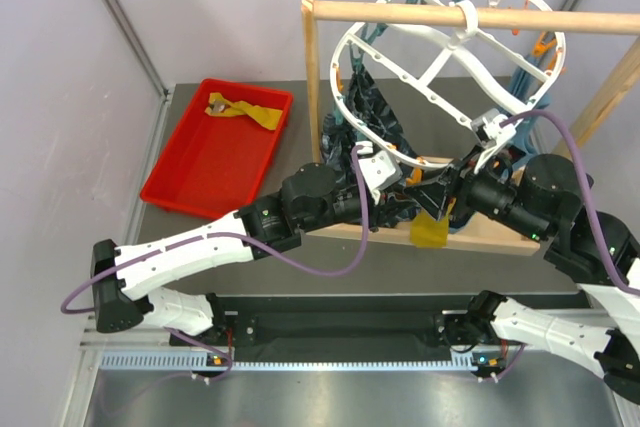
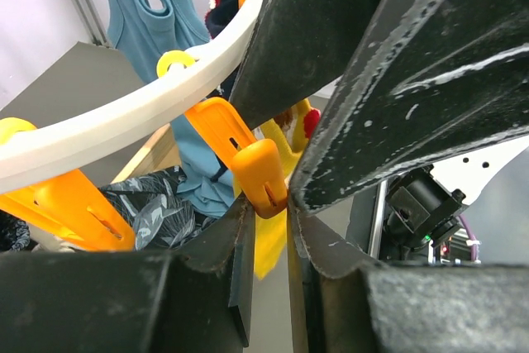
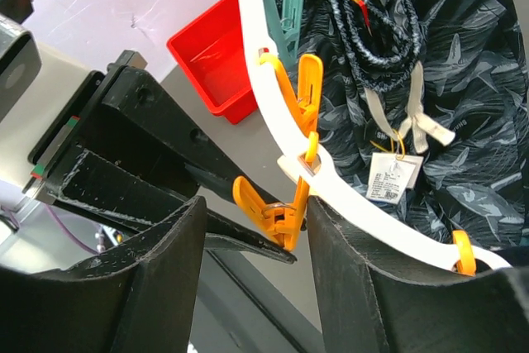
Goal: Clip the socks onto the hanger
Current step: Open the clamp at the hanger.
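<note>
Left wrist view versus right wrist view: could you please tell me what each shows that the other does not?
Only the left wrist view shows the yellow sock, behind the orange peg in the left gripper, and the teal-blue cloth. Only the right wrist view shows the red tray and a paper tag. Both show the white hanger and orange pegs.

I see bright, even light, soft shadows; glare on the metal rail (image 1: 330, 359); wrist views soften up close.
</note>
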### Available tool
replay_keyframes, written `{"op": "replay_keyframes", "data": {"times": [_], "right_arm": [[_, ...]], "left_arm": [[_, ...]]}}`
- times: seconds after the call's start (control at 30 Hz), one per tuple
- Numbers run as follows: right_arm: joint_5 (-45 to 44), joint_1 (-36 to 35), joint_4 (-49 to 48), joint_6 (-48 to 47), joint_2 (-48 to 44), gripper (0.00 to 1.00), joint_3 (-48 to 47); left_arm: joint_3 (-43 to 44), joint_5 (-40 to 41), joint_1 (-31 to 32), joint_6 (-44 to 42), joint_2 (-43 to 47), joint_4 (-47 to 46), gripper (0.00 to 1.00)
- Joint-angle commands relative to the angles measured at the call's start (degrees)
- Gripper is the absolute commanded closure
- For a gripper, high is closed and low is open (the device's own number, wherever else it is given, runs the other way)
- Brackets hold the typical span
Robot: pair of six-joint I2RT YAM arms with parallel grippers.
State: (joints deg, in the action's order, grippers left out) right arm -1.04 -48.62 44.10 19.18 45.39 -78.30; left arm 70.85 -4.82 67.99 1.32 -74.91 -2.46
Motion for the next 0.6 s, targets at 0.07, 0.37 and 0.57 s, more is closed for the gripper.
{"op": "replay_keyframes", "data": {"times": [0.07, 0.37, 0.57], "right_arm": [[-5.4, -0.4, -6.4, -0.7, 1.6, 0.49, 0.9], [-7.0, -0.3, -8.8, 0.2, 1.7, 0.54, 1.7], [-7.8, -0.4, -10.5, 0.9, 1.6, 0.54, 3.3]], "left_arm": [[2.5, -2.9, 1.5, -0.9, 0.5, -1.9, 1.00], [3.1, -3.1, 2.1, -0.9, -0.1, -2.1, 1.00], [2.9, -2.7, 2.2, -0.9, -0.4, -2.2, 1.00]]}}
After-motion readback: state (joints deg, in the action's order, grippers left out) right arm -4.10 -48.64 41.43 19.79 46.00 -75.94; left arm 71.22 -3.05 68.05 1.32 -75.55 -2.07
